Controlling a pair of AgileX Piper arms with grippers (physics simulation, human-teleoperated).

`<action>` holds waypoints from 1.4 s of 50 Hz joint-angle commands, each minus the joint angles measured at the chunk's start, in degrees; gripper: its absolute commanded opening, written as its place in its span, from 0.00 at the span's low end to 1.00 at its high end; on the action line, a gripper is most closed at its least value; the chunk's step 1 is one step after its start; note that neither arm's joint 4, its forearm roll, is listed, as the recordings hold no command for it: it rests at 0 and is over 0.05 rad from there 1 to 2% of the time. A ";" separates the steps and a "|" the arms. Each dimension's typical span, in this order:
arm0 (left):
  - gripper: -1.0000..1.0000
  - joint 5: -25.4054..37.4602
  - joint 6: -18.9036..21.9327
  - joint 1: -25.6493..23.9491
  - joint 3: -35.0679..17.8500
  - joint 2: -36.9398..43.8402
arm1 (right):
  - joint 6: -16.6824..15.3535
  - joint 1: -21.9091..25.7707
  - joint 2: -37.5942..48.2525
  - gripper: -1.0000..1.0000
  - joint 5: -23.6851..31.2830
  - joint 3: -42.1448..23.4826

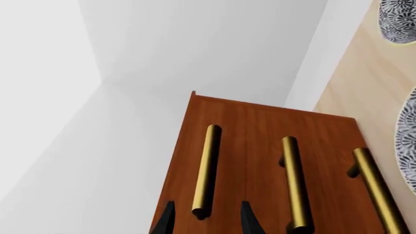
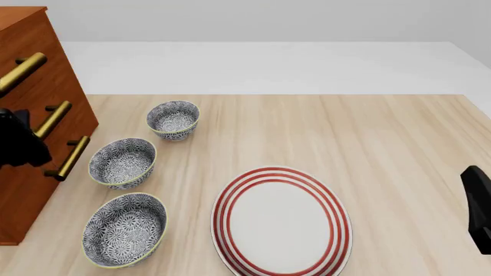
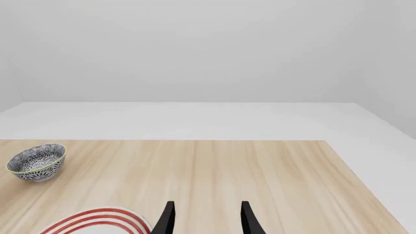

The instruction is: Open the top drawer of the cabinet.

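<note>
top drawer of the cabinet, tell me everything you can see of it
The top drawer is the highest of three in a reddish-brown wood-look cabinet at the table's left edge. No seams separate the fronts, which look flush, so it appears closed. Its brass bar handle stands off the front. In the left wrist view the left gripper has its fingers open on either side of that bar's end; whether they touch it cannot be told.

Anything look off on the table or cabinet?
Nothing stands out. The cabinet is upright with all three drawers shut flush, three bowls sit upright in a row beside it, and the plate lies flat. Nothing looks spilled or damaged.
</note>
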 commanded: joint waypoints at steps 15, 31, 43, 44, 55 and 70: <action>1.00 2.01 0.83 1.25 -2.32 -0.19 | 0.00 0.00 0.00 1.00 -0.01 0.00; 1.00 1.18 1.27 1.51 -2.59 0.91 | 0.01 0.00 0.00 1.00 0.00 0.00; 1.00 0.64 1.94 1.20 -3.25 2.14 | -0.01 0.02 0.00 1.00 -0.01 0.00; 1.00 0.64 1.94 1.20 -3.25 2.14 | -0.01 0.02 0.00 1.00 -0.01 0.00; 0.00 -1.42 3.52 0.40 -1.21 2.45 | -0.02 0.01 0.00 1.00 0.00 0.00; 0.00 -3.15 5.65 -0.15 -0.16 3.74 | 0.01 0.00 0.00 1.00 0.00 0.00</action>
